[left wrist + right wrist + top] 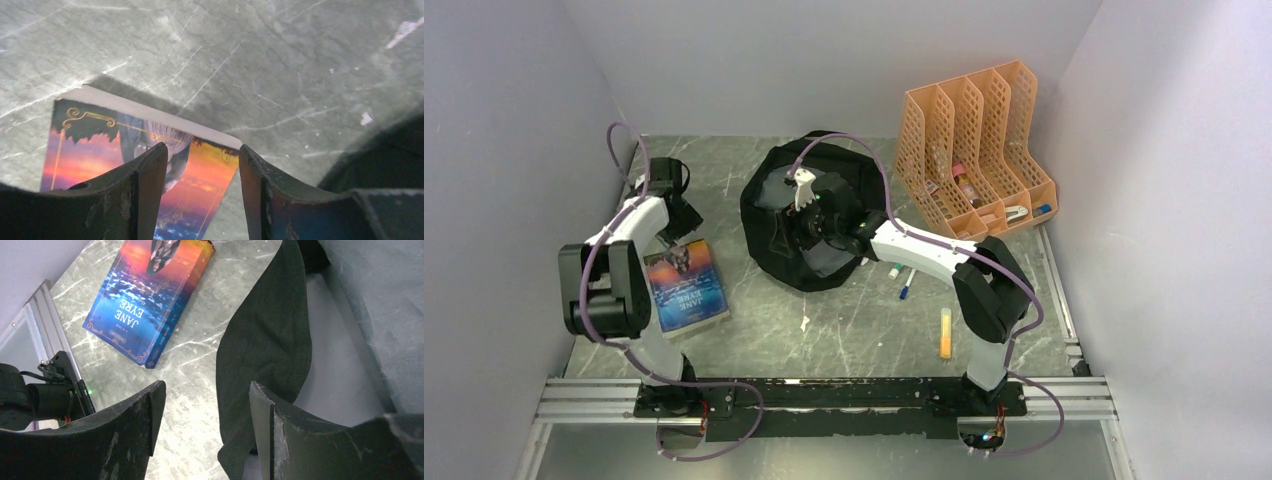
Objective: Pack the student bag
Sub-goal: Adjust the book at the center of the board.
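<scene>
The student bag (769, 250) is lying at the centre of the bench (864, 335). The right tool (207, 390), jaws apart, is straddling its rim, presumably to spread the mouth. The left tool (202, 152), jaws apart, is hovering over the book (90, 150) at the bag's 8 o'clock.

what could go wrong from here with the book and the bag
1. The left fingers are open over only the book's far corner; a grip there may tilt or drop it.
2. The right fingers are open at the student bag's floppy rim; the fabric could slip out and the mouth sag shut.
</scene>
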Controlling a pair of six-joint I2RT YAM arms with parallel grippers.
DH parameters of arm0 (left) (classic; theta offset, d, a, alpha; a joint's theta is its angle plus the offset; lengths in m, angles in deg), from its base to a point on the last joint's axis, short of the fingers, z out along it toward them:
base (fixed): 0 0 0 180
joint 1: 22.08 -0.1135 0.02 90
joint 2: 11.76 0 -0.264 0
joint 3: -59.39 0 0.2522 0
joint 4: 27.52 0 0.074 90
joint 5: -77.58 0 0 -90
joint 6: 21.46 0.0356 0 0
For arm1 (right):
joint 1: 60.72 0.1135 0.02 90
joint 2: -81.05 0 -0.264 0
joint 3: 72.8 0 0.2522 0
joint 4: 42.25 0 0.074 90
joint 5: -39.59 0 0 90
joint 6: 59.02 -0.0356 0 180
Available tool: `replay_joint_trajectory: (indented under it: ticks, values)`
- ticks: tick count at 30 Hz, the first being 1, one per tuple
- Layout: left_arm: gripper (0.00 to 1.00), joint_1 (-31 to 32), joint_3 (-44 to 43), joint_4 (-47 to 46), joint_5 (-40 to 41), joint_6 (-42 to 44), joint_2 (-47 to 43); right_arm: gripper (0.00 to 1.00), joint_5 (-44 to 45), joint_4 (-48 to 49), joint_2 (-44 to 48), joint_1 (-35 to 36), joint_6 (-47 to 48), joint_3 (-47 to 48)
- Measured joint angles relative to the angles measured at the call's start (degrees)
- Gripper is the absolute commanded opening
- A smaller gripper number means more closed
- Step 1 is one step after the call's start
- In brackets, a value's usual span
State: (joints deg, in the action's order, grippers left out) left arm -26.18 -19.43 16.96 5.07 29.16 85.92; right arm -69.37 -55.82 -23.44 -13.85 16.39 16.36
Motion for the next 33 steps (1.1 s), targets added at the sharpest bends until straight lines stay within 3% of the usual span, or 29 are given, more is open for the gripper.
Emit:
replay_joint_trajectory:
  ticks: [5, 10, 24, 33]
  values:
    - [0.67, 0.0, 1.6, 1.1, 0.3, 1.0, -8.7, 0.66, -1.3, 0.4, -0.2, 0.0, -2.0, 0.0]
    - [0.79, -1.3, 6.1, 1.3, 2.3, 0.7, -20.4, 0.66, -2.5, 0.8, -1.6, 0.2, -5.6, 0.8]
    - [0.77, -4.1, 21.9, 4.7, 12.0, -3.4, -25.0, 0.66, -5.0, 0.4, -3.5, 2.2, -6.8, 1.8]
    - [0.76, -4.3, 31.3, 1.9, 16.7, -9.4, -29.6, 0.66, -6.6, 0.3, -3.5, 2.4, -6.9, 1.8]
